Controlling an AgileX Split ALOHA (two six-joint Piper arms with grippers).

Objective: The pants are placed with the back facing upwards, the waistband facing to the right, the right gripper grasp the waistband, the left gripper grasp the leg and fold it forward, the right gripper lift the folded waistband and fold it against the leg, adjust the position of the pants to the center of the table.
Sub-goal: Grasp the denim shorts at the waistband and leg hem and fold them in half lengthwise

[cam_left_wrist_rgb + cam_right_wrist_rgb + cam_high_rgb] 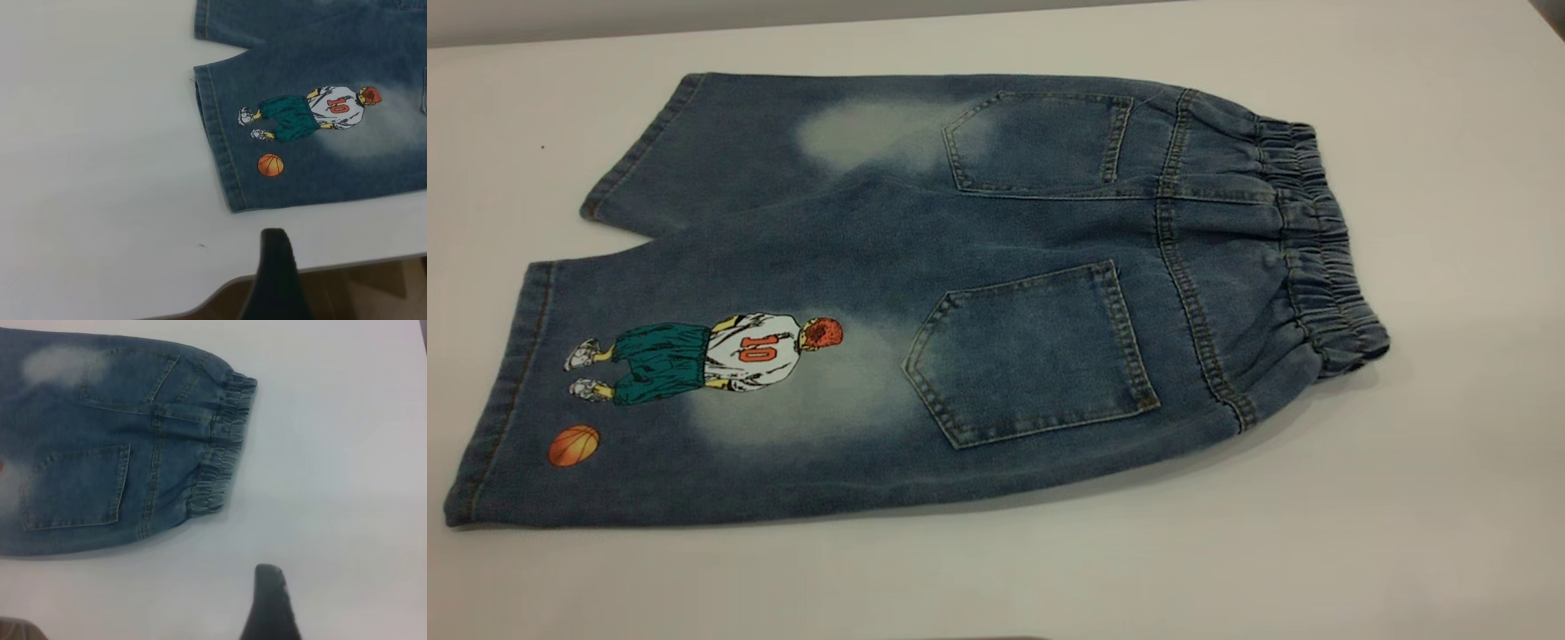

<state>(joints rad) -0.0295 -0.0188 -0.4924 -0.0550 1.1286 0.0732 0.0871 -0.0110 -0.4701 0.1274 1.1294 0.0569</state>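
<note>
The table bears the pants flat and unfolded, back pockets up, their long axis running across it: waistband toward the right arm, printed leg toward the left. Each wrist view shows only one dark fingertip, so I cannot tell how the left gripper or right gripper stands; neither holds cloth, each off its own end.

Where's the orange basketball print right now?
In the exterior view, the basketball print sits low on the left, near the leg hem, below the cartoon player.
</note>
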